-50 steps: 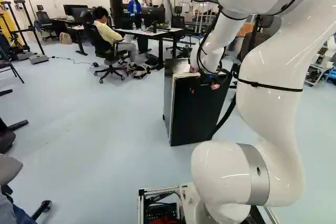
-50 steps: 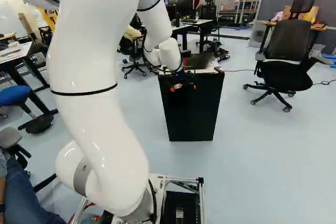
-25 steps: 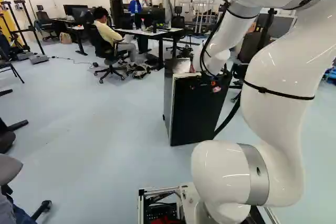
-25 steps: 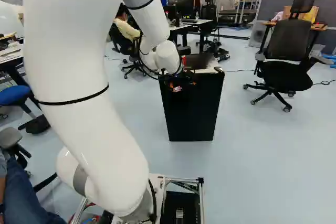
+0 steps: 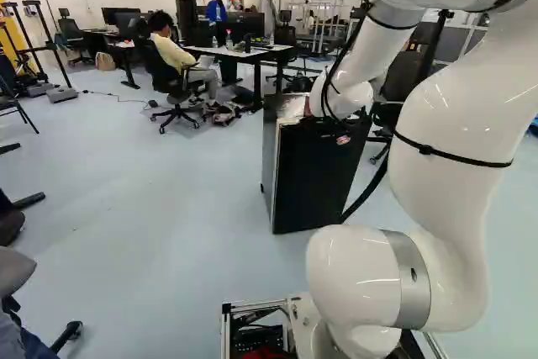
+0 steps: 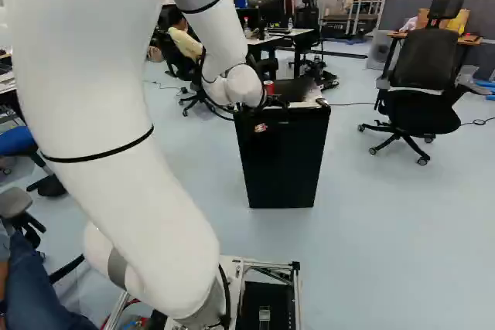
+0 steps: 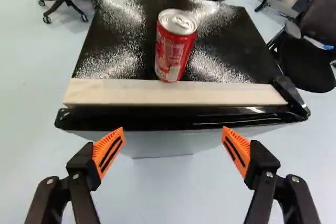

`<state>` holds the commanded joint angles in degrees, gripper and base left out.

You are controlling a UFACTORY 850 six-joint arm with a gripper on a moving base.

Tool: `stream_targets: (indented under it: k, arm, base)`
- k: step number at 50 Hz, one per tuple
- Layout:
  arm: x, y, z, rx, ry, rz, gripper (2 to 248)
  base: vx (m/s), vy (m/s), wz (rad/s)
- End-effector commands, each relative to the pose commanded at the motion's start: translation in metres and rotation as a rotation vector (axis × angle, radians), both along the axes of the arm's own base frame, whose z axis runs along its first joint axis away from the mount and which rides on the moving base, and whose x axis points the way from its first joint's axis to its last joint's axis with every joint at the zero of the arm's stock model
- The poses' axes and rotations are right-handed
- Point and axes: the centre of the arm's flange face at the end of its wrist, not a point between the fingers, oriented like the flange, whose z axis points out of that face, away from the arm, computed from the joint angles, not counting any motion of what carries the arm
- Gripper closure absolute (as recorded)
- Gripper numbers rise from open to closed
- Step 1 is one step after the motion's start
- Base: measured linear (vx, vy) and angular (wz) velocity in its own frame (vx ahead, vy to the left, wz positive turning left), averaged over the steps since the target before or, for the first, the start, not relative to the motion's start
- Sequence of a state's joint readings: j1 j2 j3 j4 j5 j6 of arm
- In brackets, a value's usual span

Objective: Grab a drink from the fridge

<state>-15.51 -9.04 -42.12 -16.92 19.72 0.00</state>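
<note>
Arm (image 5: 445,182) reaches out over the floor, gripper (image 6: 261,121) at the fridge's near top edge, fingers spread wide, orange pads (image 7: 108,153) well apart, nothing pinched. Just ahead, black fridge (image 6: 285,160), pale strip (image 7: 173,93) along the near side of its top. Red drink can (image 7: 176,45) upright on the fridge top, just behind strip, clear of both fingers. Further back, black office chair (image 6: 424,71) right of fridge in right base view, then white-topped desk (image 5: 239,52) beyond
</note>
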Motion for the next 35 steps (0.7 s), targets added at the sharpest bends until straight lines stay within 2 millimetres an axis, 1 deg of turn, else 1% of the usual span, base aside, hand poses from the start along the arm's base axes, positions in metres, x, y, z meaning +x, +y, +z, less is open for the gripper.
stream_targets:
  k: [16, 35]
  arm:
    - [0.009, 0.002, 0.011, -0.001, -0.164, 0.022, 3]
    - [0.018, 0.001, 0.007, 0.019, -0.315, 0.015, 3]
  base:
    - [0.000, 0.000, 0.000]
    - [0.000, 0.000, 0.000]
